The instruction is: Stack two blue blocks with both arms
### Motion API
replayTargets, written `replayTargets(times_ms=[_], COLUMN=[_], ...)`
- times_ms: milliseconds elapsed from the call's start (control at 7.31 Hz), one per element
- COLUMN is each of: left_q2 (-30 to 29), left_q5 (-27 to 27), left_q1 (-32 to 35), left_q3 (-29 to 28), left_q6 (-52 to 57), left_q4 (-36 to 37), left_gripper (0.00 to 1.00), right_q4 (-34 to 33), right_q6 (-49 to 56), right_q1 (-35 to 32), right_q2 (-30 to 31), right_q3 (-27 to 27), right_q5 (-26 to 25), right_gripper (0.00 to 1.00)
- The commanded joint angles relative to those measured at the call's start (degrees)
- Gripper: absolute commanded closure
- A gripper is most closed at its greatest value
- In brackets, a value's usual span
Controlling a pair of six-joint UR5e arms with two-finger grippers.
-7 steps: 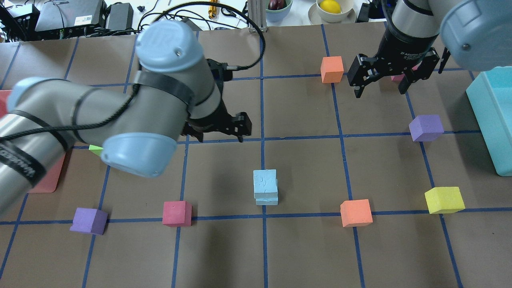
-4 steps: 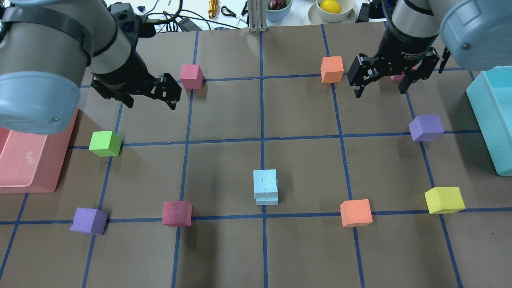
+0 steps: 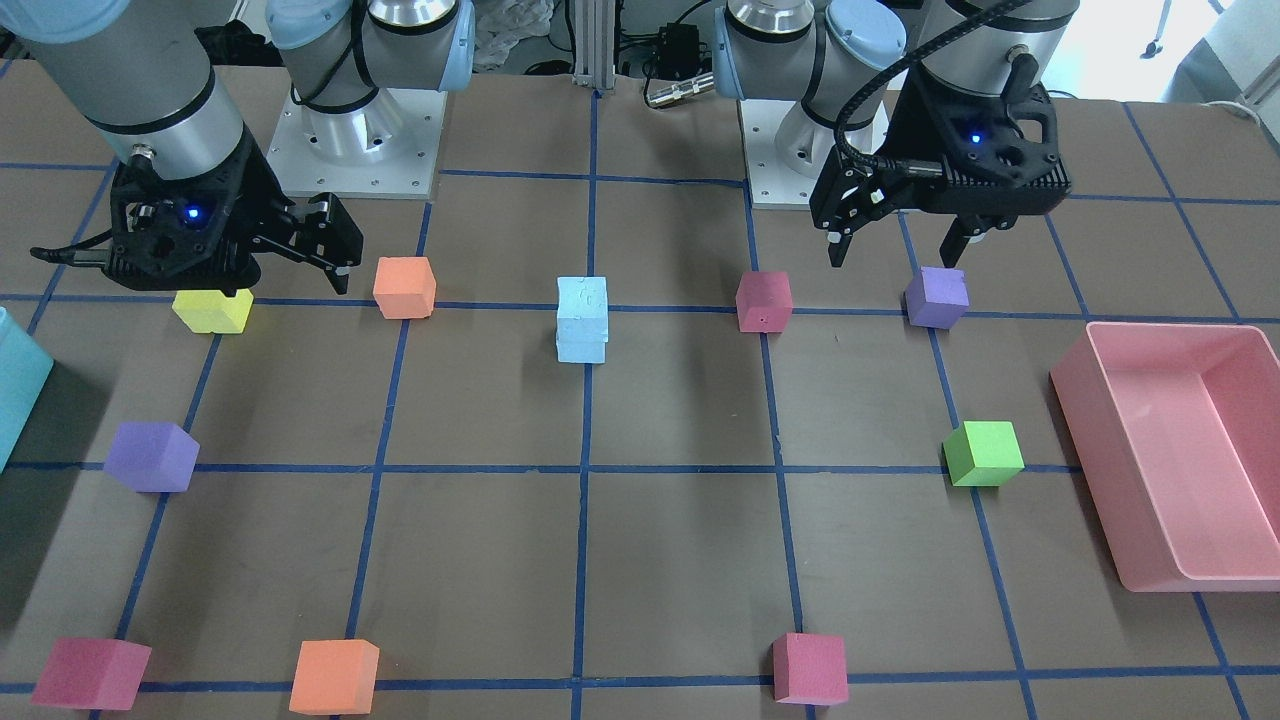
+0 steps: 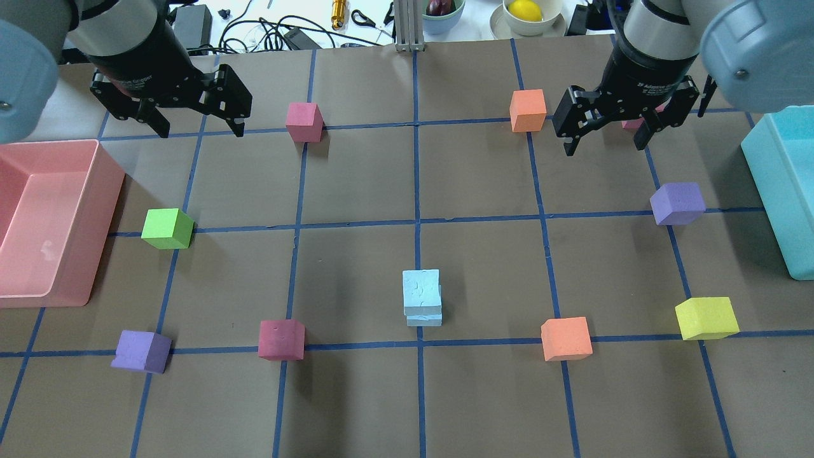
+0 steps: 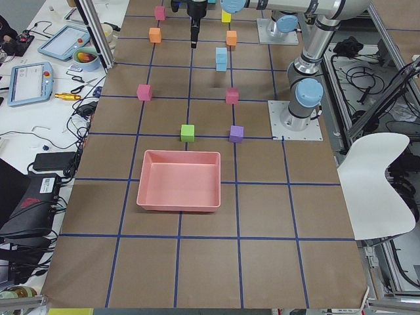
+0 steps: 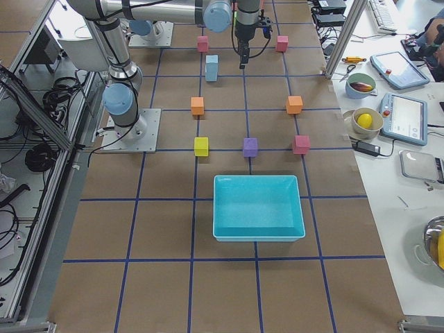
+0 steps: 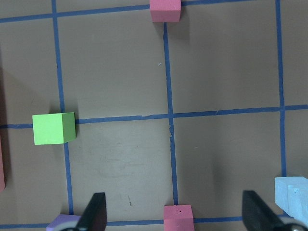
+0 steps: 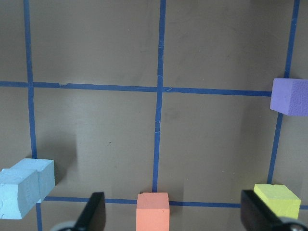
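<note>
The two blue blocks (image 4: 421, 296) stand stacked one on the other near the table's middle, the upper one slightly offset. The stack also shows in the front-facing view (image 3: 582, 318), at the lower right edge of the left wrist view (image 7: 293, 195) and at the lower left of the right wrist view (image 8: 24, 192). My left gripper (image 4: 199, 127) is open and empty, raised over the far left of the table, well away from the stack. My right gripper (image 4: 604, 146) is open and empty, raised over the far right.
A pink tray (image 4: 95, 191) lies at the left edge and a teal box (image 4: 772, 184) at the right edge. Single cubes are scattered around: green (image 4: 166, 228), pink (image 4: 304, 121), orange (image 4: 528, 110), purple (image 4: 677, 203), yellow (image 4: 706, 318), orange (image 4: 566, 338), crimson (image 4: 281, 339), purple (image 4: 141, 351).
My left arm has swung from near the table's middle back to the far left, gripper open throughout. The right arm and the blue stack have not moved.
</note>
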State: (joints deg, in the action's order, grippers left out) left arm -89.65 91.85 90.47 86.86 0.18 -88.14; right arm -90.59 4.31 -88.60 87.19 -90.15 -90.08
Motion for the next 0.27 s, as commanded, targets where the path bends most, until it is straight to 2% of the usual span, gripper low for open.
replayTargets(times_ms=[0,137], left_q2=[-0.6,-0.6], left_q5=[-1.4,-1.4], left_q1=[0.0,0.0], left_q3=[0.0,-0.5], left_q6=[-0.1,-0.3], left_q4=[-1.4,-1.4], left_gripper=[0.0,0.0], right_q4=[0.1,0.0], right_q6=[0.2,0.2], right_q1=[0.0,0.0], right_q2=[0.0,0.0], right_q3=[0.0,0.0], right_q5=[-0.2,-0.3], right_gripper=[0.0,0.0])
